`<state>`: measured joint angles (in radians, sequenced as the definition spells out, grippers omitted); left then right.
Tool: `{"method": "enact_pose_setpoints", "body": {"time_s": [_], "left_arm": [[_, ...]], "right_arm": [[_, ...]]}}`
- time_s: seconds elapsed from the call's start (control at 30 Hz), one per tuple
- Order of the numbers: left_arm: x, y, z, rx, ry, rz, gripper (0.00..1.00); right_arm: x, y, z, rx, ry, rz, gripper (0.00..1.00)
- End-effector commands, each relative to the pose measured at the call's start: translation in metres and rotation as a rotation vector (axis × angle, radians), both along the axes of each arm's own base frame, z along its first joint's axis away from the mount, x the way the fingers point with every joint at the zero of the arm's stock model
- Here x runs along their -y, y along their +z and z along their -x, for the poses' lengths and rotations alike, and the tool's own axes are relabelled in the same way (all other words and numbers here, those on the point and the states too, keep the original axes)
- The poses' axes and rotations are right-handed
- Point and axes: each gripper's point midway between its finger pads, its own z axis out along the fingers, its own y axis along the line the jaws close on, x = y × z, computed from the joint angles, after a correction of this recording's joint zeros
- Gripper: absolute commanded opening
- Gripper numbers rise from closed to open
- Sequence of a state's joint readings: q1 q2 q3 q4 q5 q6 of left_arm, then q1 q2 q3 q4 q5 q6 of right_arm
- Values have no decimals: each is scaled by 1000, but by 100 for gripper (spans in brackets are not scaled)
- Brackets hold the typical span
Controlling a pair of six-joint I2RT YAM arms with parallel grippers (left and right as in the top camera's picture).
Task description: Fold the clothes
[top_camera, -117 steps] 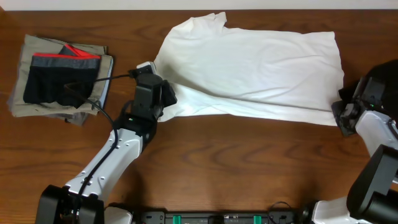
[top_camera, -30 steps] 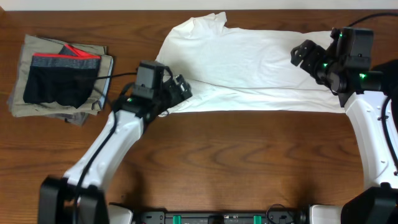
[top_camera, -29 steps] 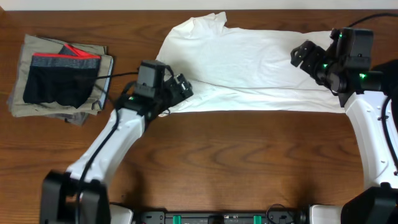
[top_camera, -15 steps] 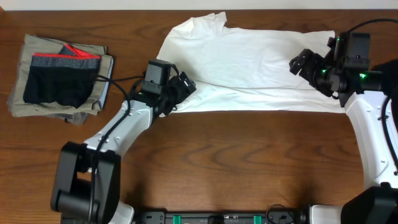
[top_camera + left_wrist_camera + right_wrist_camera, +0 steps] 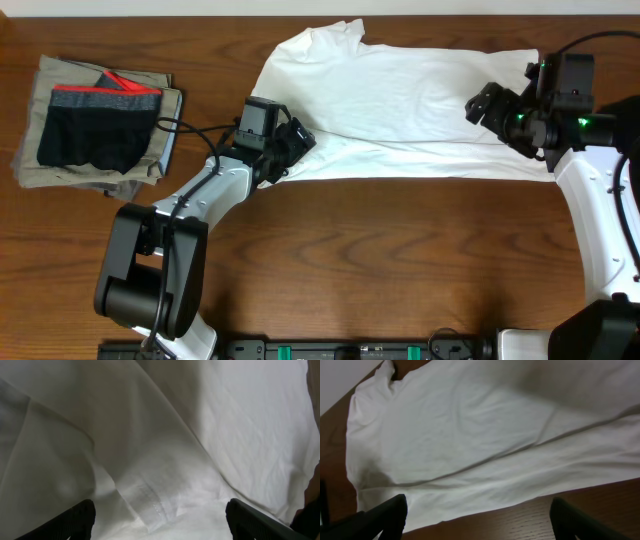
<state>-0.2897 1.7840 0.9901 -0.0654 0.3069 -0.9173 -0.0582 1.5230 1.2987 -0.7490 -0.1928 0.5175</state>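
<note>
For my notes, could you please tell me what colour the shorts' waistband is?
The waistband is red and grey, best seen in the overhead view.

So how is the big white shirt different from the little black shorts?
The white shirt is much bigger than the black shorts. The shirt lies spread out on the table; the shorts sit on a khaki pile. The shirt is plain; the shorts have a red-and-grey waistband. Both are cloth.

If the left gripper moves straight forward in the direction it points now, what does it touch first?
Most likely the white T-shirt: its cloth fills the view ahead of the left gripper, between its open fingers. How far it lies is unclear.
</note>
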Motion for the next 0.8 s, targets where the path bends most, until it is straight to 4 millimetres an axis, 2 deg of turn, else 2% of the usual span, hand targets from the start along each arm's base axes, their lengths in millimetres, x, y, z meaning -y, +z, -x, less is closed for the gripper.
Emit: {"method": "enact_pose_setpoints", "body": {"time_s": [0.0,0.23,0.57,0.77], "left_arm": [[-5,2,-9,23,14,-24,84],[-8,-7,-11,18,29,-46,84],[-6,-23,-22,34,29,-42,78],[-5,-19,-26,63,20,-45,66]], "right_arm": [[7,2,-1,4,-5,28,89],[6,2,0,2,-4,27,88],[8,-1,3,-17,-9,33,84],[8,-2,4,-21,-11,35,83]]}}
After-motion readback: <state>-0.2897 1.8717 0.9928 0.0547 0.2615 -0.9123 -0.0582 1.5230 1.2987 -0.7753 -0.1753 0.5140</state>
